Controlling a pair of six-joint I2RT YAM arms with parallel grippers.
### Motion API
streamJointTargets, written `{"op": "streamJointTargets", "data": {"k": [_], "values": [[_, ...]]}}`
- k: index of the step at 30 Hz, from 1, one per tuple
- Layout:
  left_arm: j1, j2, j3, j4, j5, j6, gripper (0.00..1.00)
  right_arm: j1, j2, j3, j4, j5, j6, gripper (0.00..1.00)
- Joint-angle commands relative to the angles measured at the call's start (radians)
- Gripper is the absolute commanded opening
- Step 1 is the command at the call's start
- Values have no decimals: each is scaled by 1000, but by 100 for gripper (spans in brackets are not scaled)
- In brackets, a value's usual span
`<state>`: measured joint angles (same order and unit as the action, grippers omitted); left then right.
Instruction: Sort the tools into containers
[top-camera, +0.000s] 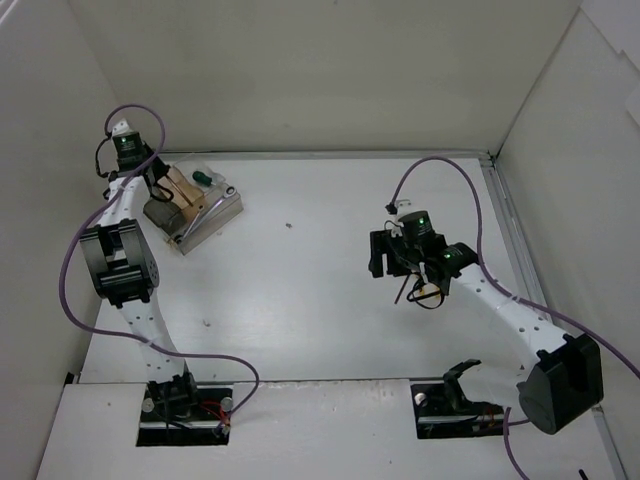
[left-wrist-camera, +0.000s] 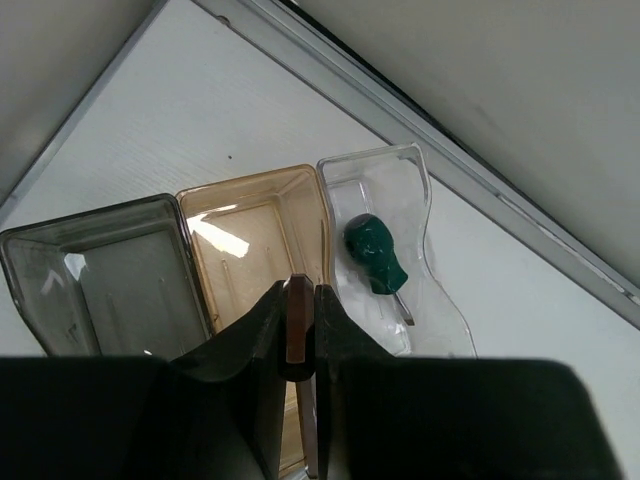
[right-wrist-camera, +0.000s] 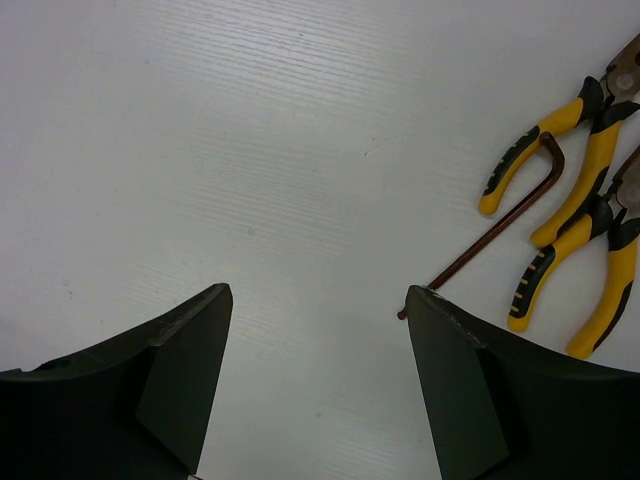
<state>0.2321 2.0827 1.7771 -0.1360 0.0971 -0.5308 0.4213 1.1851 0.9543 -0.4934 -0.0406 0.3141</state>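
Mia: Black fingers (right-wrist-camera: 190, 380) of the right gripper (right-wrist-camera: 320, 292) sit low in its own view. Why are they so wide apart?

Tom: It is open and holds nothing. I think it wants to go round a tool. The bent brown rod (right-wrist-camera: 480, 243) ends just beside its right finger.

Mia: Which way does the rod lie?

Tom: It runs from the lower middle up to the upper right, with its hook at the top end. Two yellow pliers (right-wrist-camera: 595, 170) lie next to it at the right edge. Their handles point to the lower left. All of it is on the white table (right-wrist-camera: 250, 150).

Mia: And the left gripper (left-wrist-camera: 300, 288)?

Tom: It is squeezed tight on a thin brown rod. That looks like a hex key, held over the brown box (left-wrist-camera: 250, 225). Maybe it is about to put the key in that box.

Mia: Is any tool in a box yet?

Tom: Yes, the green screwdriver (left-wrist-camera: 375, 255) lies in the clear box (left-wrist-camera: 400, 175), right of the brown one. Its handle points upper left and its tip lower right. A grey box (left-wrist-camera: 100, 270) is at the left.
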Motion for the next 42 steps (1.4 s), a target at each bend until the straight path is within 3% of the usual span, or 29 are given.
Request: {"op": "streamJointTargets", "data": {"k": [1, 6, 12, 22, 42], "values": [[12, -38, 58, 125, 24, -1, 0, -7, 19, 20, 27, -10, 17, 67], [21, -6, 67, 156, 27, -26, 0, -10, 50, 46, 27, 2, 16, 67], [39, -56, 10, 251, 79, -158, 0, -10, 85, 66, 29, -5, 22, 67], [49, -85, 5, 265, 69, -149, 0, -10, 99, 80, 29, 2, 19, 67], [39, 34, -4, 230, 50, -158, 0, -15, 114, 93, 27, 12, 5, 67]]}}
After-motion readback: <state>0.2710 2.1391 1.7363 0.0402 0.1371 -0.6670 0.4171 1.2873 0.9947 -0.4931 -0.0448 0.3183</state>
